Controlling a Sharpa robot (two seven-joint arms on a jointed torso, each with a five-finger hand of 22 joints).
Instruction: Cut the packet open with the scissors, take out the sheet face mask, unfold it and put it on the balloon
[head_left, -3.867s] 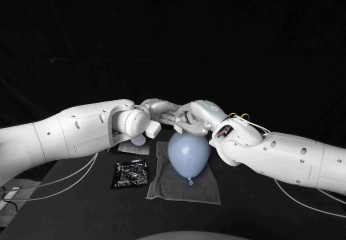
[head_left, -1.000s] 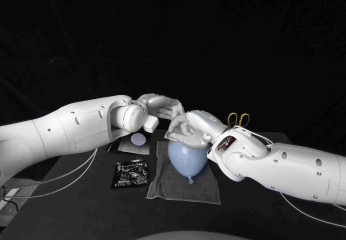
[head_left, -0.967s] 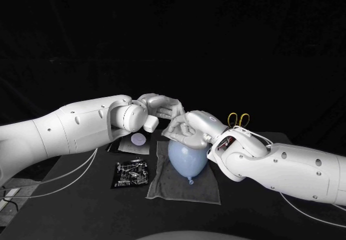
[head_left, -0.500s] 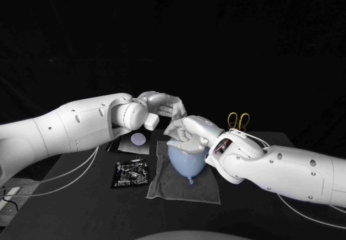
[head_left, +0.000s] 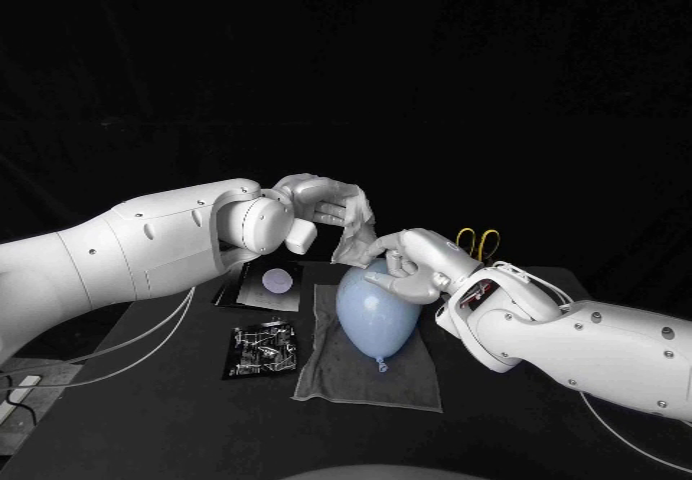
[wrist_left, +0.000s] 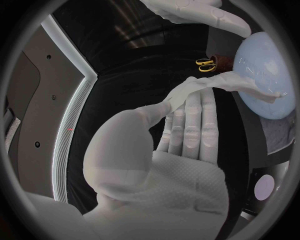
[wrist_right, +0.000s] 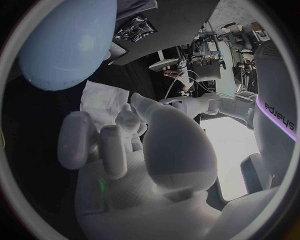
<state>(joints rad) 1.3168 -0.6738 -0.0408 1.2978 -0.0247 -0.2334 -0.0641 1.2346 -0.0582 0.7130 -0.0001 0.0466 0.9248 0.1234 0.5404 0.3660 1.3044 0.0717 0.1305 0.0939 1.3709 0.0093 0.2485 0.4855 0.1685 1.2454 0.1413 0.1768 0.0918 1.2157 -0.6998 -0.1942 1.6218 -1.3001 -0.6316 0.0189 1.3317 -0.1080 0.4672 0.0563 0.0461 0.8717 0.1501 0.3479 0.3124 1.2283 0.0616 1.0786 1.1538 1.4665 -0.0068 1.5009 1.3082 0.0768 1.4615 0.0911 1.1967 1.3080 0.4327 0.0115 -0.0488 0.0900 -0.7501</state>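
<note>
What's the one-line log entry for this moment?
left hand: holds mask, lower end near balloon | right hand: fingers curled at balloon top, grip unclear

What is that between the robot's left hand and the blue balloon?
The sheet face mask: the left hand holds one end, and the other end reaches the balloon. The left wrist view shows it plainly.

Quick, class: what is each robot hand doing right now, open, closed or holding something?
Left robot hand: holding the sheet face mask.
Right robot hand: fingers curled, by the balloon.
</note>
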